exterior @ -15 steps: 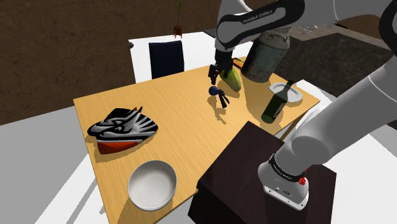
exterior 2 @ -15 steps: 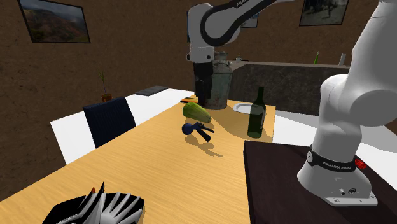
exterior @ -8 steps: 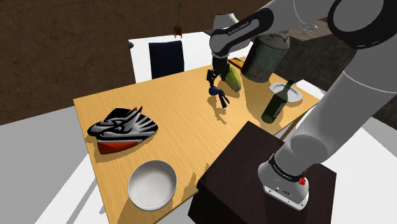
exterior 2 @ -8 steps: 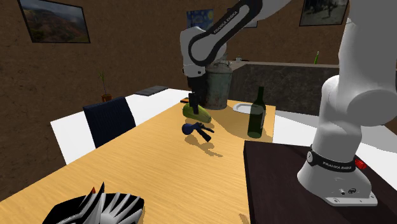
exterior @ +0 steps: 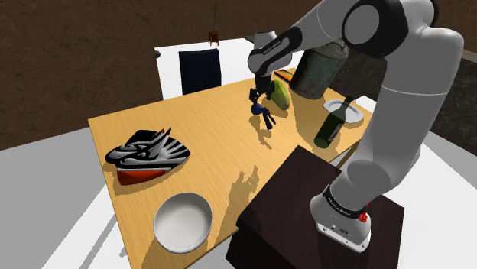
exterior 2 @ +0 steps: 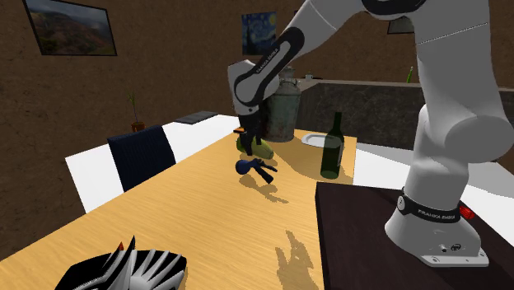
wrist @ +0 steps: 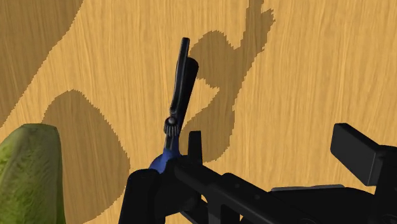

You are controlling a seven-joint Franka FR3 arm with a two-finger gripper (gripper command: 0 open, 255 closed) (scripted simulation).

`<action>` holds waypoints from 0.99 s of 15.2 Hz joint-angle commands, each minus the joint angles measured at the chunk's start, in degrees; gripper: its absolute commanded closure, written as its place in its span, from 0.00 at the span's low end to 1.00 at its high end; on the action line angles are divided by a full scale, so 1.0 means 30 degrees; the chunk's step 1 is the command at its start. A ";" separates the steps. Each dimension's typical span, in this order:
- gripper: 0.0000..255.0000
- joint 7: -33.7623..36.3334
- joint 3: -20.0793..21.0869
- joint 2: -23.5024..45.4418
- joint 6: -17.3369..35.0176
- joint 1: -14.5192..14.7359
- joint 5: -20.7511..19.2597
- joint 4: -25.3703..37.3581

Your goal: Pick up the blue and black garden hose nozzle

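Table (wrist: pixel 305 76) — grained, matt wood; bowl (exterior: pixel 183 222) — smooth, faintly glossy

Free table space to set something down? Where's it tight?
Widest bare patch of the table: between the black-and-red ridged object, the white bowl and the hose nozzle. Also bare: the strip by the dark chair. Crowded: the corner where the green fruit, metal can, bottle and white dish cluster beside the nozzle.

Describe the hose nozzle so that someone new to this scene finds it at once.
On the wooden table, look to the end where the grey metal can stands. Beside the green oblong fruit in front of the can, below the gripper, lies the hose nozzle. It alone is small, with a blue rounded head and thin black levers.
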 commanded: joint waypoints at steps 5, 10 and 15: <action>0.00 -0.0123 -0.0421 0.4111 0.0323 -0.0789 0.0068 0.3510; 0.00 -0.0319 -0.0719 0.7588 0.0029 -0.1646 0.0211 0.7088; 0.00 -0.0289 -0.0728 0.8963 0.0318 -0.1909 0.0287 0.8126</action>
